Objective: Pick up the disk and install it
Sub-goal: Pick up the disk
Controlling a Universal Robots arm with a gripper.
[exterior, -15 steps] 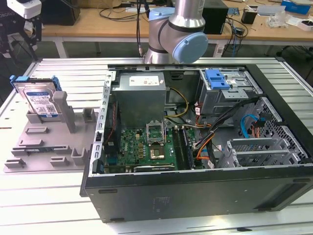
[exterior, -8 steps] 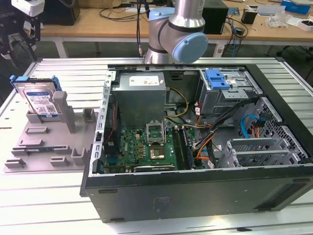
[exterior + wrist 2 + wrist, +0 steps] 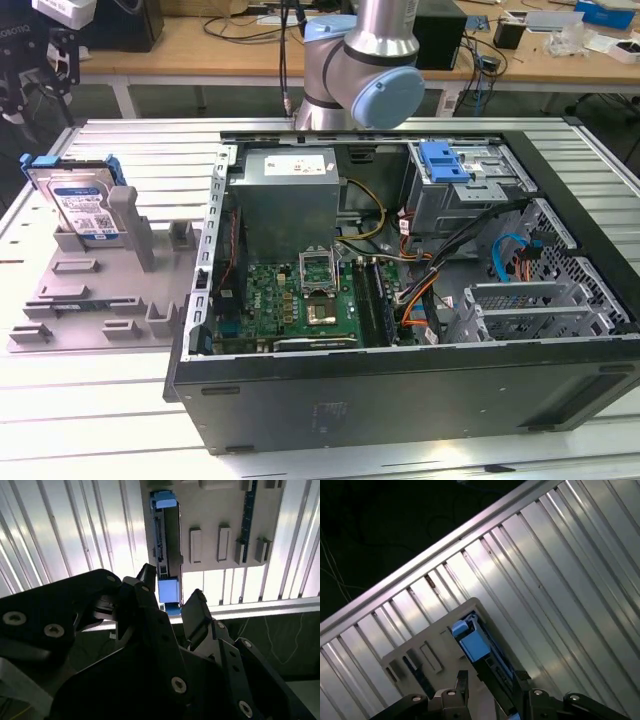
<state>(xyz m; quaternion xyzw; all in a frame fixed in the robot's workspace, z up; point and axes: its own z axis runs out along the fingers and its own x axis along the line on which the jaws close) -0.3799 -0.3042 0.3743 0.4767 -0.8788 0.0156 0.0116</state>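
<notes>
On the ribbed desk (image 3: 120,140), to the exterior view's left of the open computer case (image 3: 400,400), a grey rack (image 3: 90,300) props the disk (image 3: 82,205) on edge. The pick-up looks not yet made: the tool (image 3: 171,592) hangs above the disk, jaws apart and empty. A clean grasp calls for jaws square to its blue-framed edges. Room above is open, though the rack's posts stand close.

There is one disk (image 3: 85,205), one grey fixture plate (image 3: 100,285) and one memory module (image 3: 75,306). One open computer case (image 3: 400,395) holds one power supply (image 3: 288,195), one motherboard (image 3: 285,295) and one blue tray (image 3: 445,160). One robot arm (image 3: 365,60) bears one gripper (image 3: 172,592) with two fingers (image 3: 197,607). There is one ribbed metal table (image 3: 600,200).
</notes>
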